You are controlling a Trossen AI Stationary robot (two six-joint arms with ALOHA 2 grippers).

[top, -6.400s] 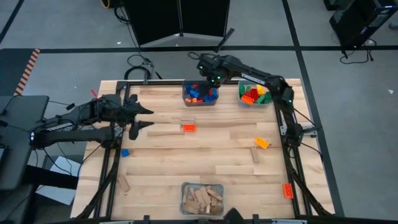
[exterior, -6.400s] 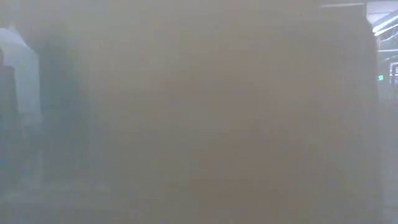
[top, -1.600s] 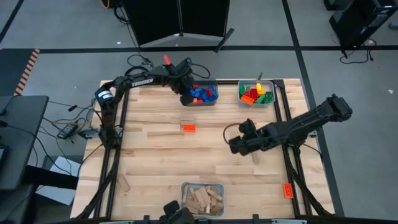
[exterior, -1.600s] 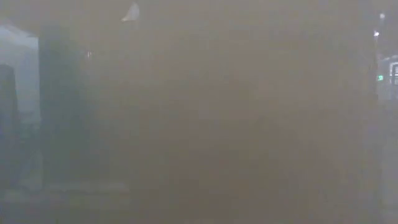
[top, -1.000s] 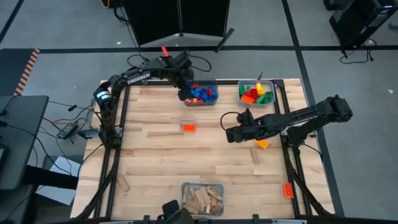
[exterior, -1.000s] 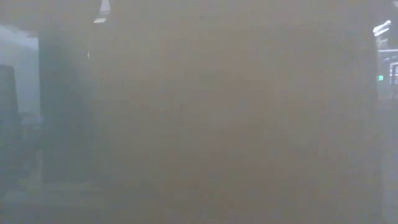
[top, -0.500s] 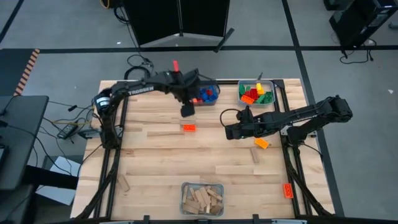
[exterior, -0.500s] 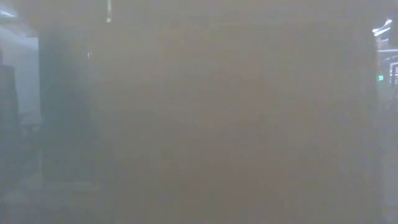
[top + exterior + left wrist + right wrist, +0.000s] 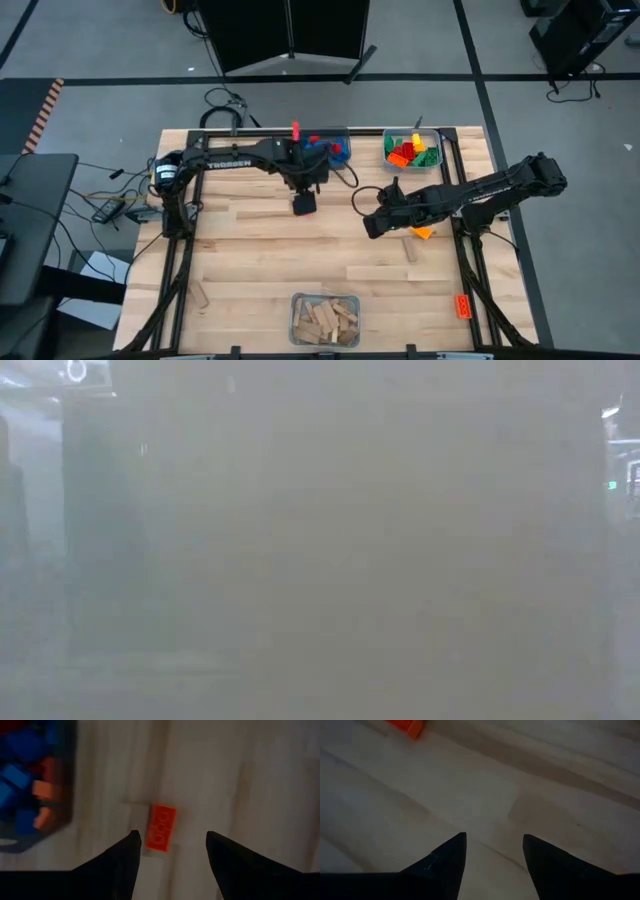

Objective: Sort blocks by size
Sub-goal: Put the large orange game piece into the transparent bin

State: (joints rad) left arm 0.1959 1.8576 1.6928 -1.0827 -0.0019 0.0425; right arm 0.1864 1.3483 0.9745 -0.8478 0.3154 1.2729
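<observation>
The left gripper (image 9: 303, 204) hung over the far middle of the table (image 9: 250, 270), its 2 fingers (image 9: 125, 857) spread apart with nothing between them. An orange-red studded brick (image 9: 161, 827) lay on the wood just ahead of those fingertips, untouched, in the left wrist view; in the high view the gripper hid it. Just beyond it stood a clear bin (image 9: 335, 150) at the far edge, holding blue, red and orange bricks (image 9: 20, 775).

The right gripper (image 9: 370, 226) reached in from the right side, over bare wood right of centre, its fingers (image 9: 447, 857) also parted and empty. An orange brick (image 9: 422, 232) lay just beside the right arm's wrist, and a tan wooden block (image 9: 408, 249) lay on the near side of that arm.

A 2nd bin (image 9: 412, 150) at the far right held green, red and yellow bricks. A 3rd bin (image 9: 325, 319) at the near edge held tan wooden blocks. Another wooden block (image 9: 201, 294) lay near the near left corner, and an orange brick (image 9: 462, 306) sat on the wood near the table's right rim. The low view showed only haze.
</observation>
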